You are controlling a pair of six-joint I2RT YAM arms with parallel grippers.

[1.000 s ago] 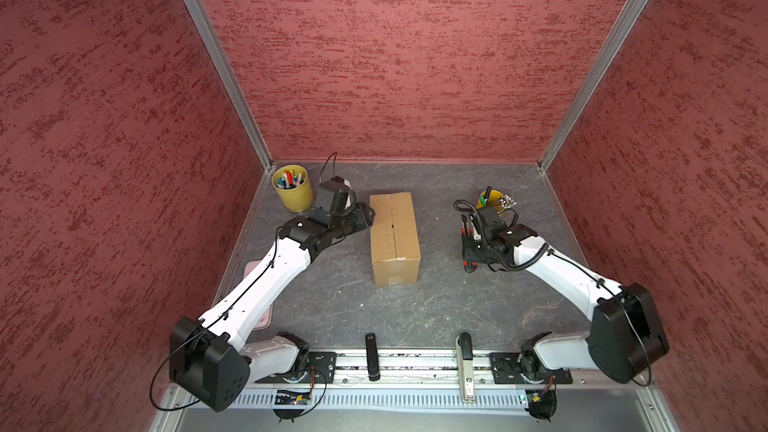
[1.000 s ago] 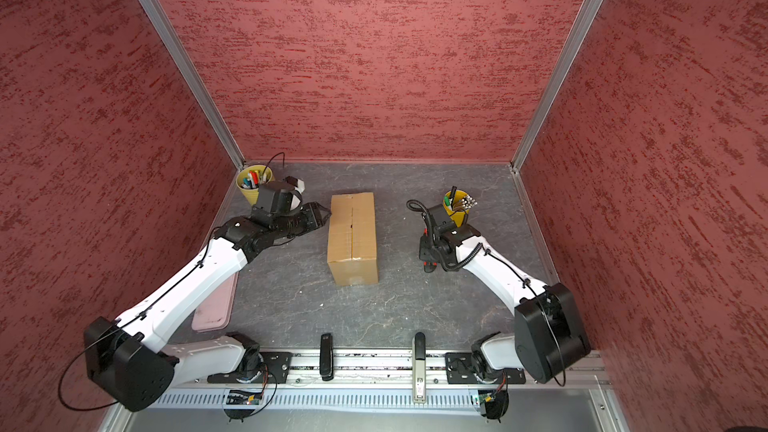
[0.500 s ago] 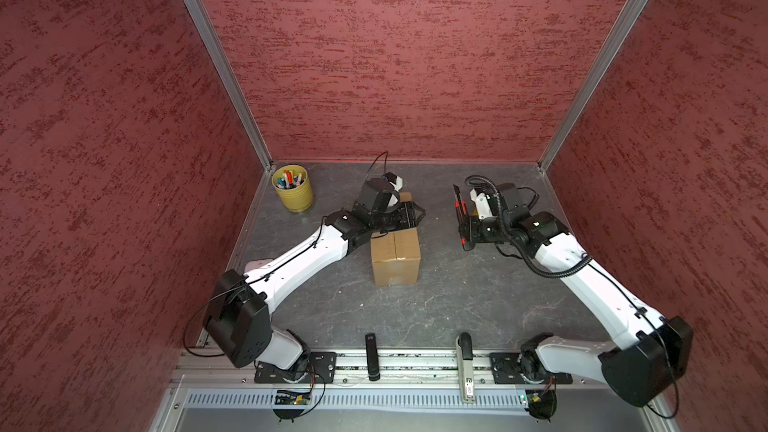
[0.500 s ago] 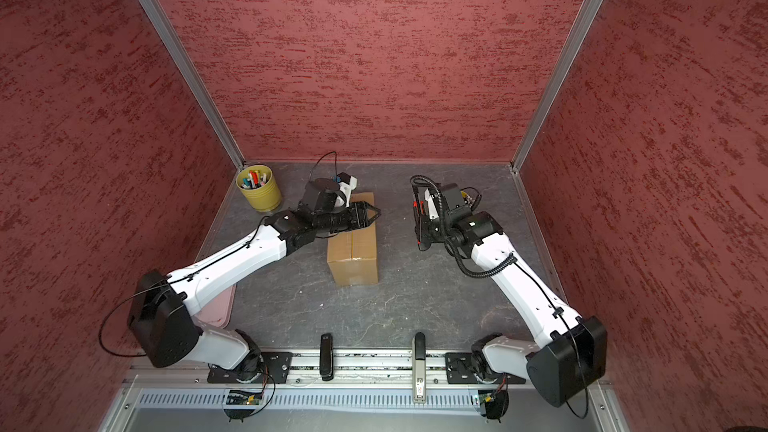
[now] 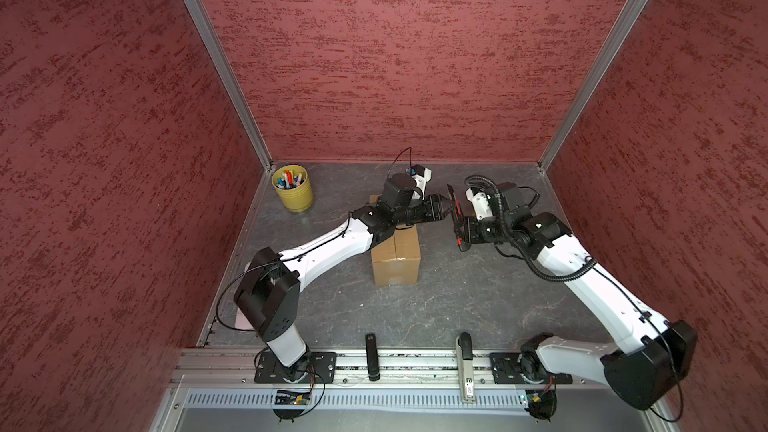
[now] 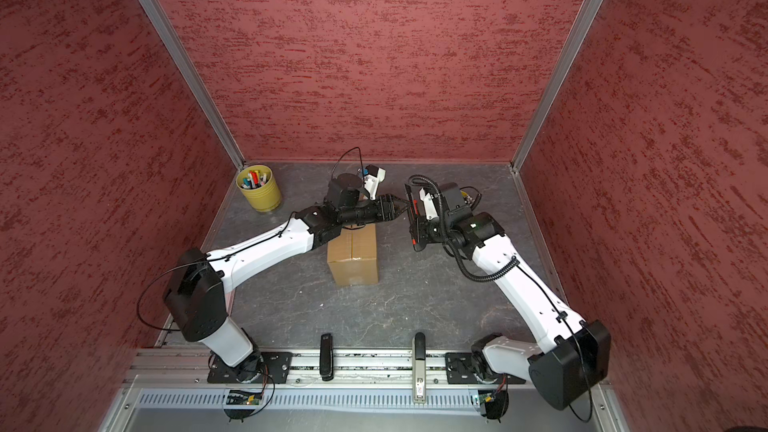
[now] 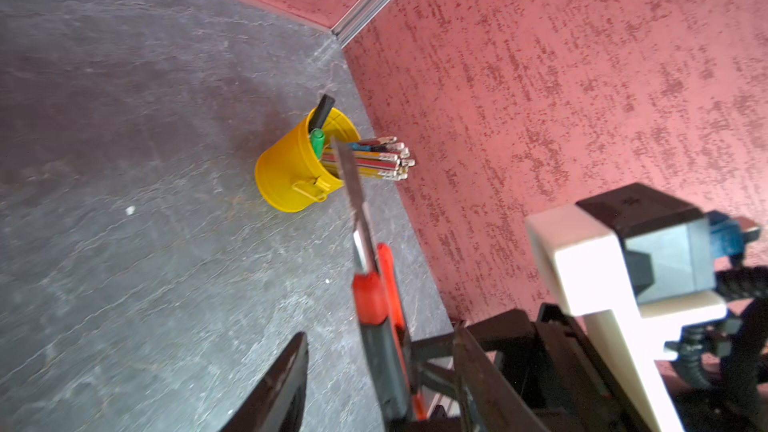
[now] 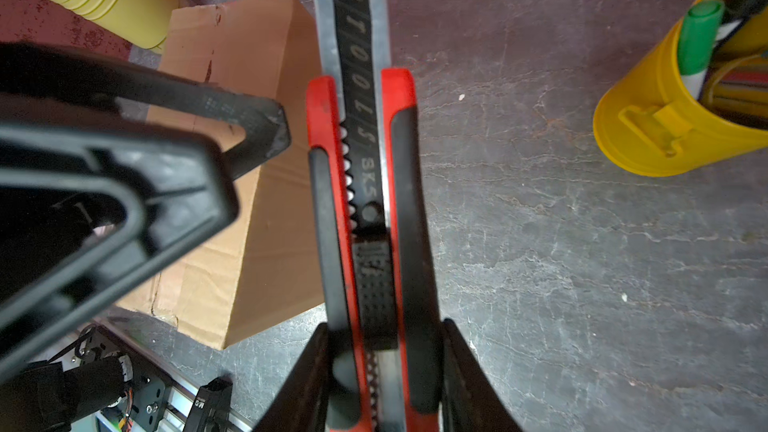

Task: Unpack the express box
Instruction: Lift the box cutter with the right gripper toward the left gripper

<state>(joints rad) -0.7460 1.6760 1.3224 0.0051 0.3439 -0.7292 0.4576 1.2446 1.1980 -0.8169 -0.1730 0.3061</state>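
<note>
Just right of the express box point(image 5: 395, 259), right gripper point(image 8: 386, 363) is clamping the knife point(image 8: 365, 184); left gripper point(image 5: 445, 209), jaws apart, is crowding it and risking knocking it loose.

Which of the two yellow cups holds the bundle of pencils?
The right-hand yellow cup, with a green marker beside its pencils; the left corner cup holds coloured pens.

The space is enclosed by rough-plastered, dark-red mottled walls: a far wall point(image 5: 395, 56), a left wall point(image 5: 104, 139) and a right wall point(image 5: 685, 160), joined by aluminium corner posts point(image 5: 216, 60). A grey veined stone-look floor point(image 5: 457, 305) is bounded at the near edge by a silver metal rail point(image 5: 415, 361).
</note>
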